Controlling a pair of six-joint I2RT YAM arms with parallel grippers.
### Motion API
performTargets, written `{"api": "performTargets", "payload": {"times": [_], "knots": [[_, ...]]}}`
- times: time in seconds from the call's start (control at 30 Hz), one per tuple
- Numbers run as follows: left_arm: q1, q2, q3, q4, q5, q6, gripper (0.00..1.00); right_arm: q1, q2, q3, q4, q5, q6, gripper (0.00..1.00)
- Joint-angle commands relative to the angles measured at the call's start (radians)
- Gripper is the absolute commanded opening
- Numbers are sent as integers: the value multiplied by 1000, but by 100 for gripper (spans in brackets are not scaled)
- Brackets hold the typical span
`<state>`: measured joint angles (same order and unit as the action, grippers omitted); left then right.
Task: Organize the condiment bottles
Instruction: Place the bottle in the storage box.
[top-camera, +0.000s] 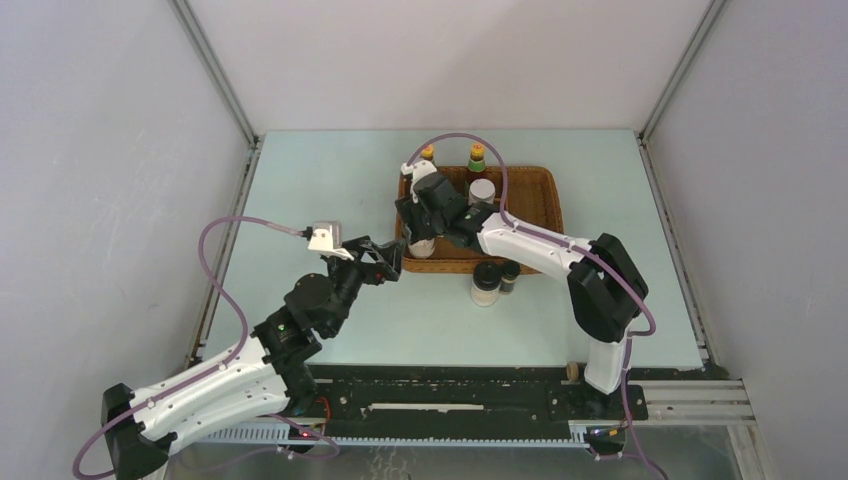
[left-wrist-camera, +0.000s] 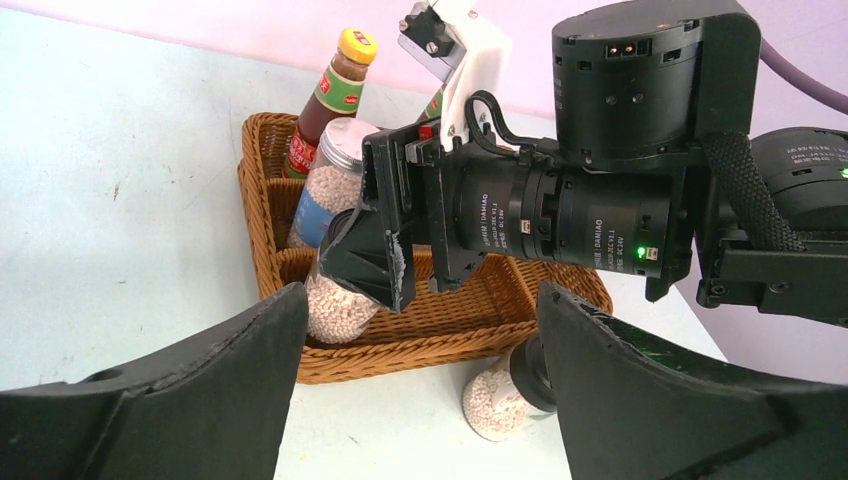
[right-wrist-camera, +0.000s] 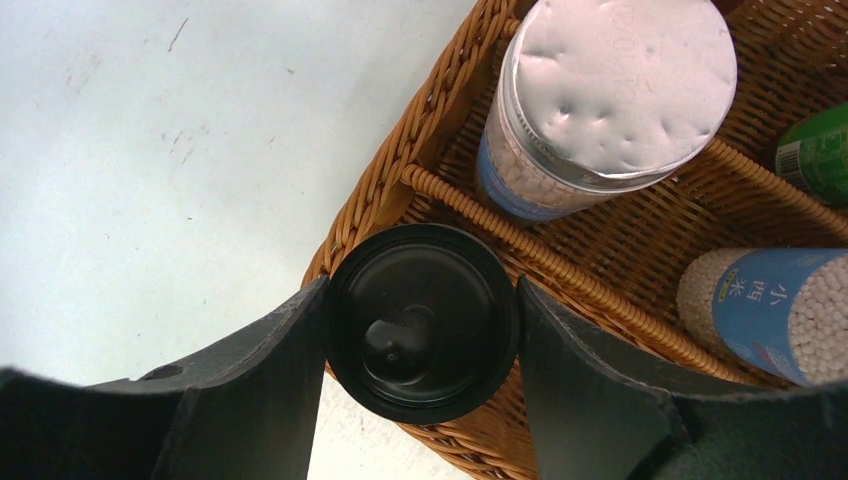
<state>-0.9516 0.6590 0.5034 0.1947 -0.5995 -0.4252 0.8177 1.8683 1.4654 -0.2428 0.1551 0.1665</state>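
My right gripper (top-camera: 425, 222) is shut on the black cap (right-wrist-camera: 423, 320) of a white pellet-filled bottle (left-wrist-camera: 338, 302). It holds the bottle upright at the front left corner of the wicker tray (top-camera: 540, 215), with the lower part behind the tray's front wall. Two yellow-capped sauce bottles (top-camera: 427, 156) (top-camera: 477, 156) stand at the tray's back. A silver-topped shaker (right-wrist-camera: 610, 90) stands just behind the held bottle, and a second shaker (right-wrist-camera: 770, 310) is to its right. Another black-capped bottle (top-camera: 486, 283) and a small dark bottle (top-camera: 509, 277) stand on the table before the tray. My left gripper (top-camera: 385, 260) is open and empty.
The tray's woven divider (right-wrist-camera: 560, 270) runs between the held bottle and the shakers. The right arm (top-camera: 560, 250) reaches across the tray's front. The left gripper hovers high over the table, left of the tray's front corner. Grey walls close in both sides.
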Motion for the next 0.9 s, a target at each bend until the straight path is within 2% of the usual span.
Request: {"api": "performTargets", "payload": {"times": [0.0,0.43,0.87], "knots": [[-3,-6,-16,1,-14,19,89,-2,-12,-4,73,22,19,17],[-3,-3,-9,-9,-8,10,88,-1,-15,-38,71,10,31,56],[-4,4,-6,-13,-4,-2,88,3,-21,-42,59,6,31,71]]}}
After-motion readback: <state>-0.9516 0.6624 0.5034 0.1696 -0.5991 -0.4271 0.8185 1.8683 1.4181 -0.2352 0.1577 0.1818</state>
